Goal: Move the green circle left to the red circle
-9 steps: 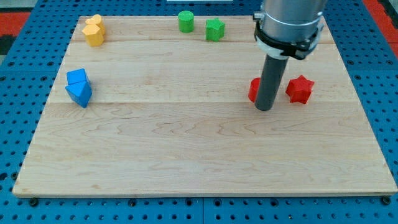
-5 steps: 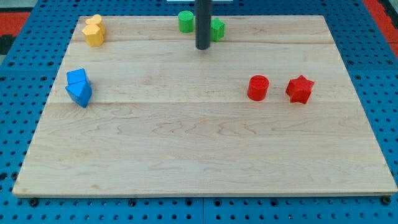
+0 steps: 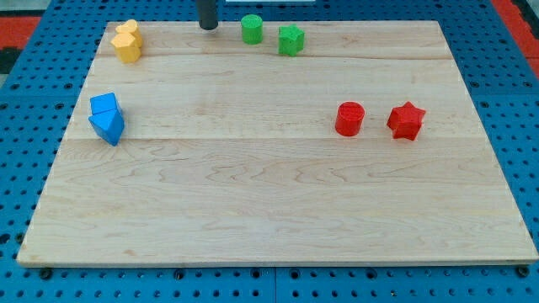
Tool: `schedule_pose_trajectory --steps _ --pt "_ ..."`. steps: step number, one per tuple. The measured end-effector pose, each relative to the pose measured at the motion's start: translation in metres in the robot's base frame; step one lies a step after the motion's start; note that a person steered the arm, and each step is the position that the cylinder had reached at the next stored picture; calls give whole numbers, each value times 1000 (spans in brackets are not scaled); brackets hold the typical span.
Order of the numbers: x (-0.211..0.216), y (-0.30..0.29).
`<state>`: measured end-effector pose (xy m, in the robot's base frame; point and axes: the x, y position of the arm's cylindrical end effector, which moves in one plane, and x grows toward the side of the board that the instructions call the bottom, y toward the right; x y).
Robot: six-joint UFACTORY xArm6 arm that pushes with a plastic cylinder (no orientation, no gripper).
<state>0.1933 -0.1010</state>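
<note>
The green circle [image 3: 252, 29] stands near the view's top edge of the wooden board [image 3: 269, 210]. The red circle [image 3: 349, 119] stands right of the board's middle. My tip [image 3: 207, 26] is at the top edge, a short gap to the left of the green circle and not touching it. Only the rod's lower end shows.
A green block [image 3: 291, 39] sits just right of the green circle. A red star [image 3: 406, 120] is right of the red circle. Two yellow blocks [image 3: 127, 41] sit at the top left. Two blue blocks [image 3: 107, 119] sit at the left edge.
The rod moved from beside the red circle up to between the green blocks, then left past the green circle to the top edge. No block has moved.
</note>
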Motion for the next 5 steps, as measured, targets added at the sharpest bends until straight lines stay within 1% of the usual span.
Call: schedule_pose_trajectory --steps 5 --pt "0 47"
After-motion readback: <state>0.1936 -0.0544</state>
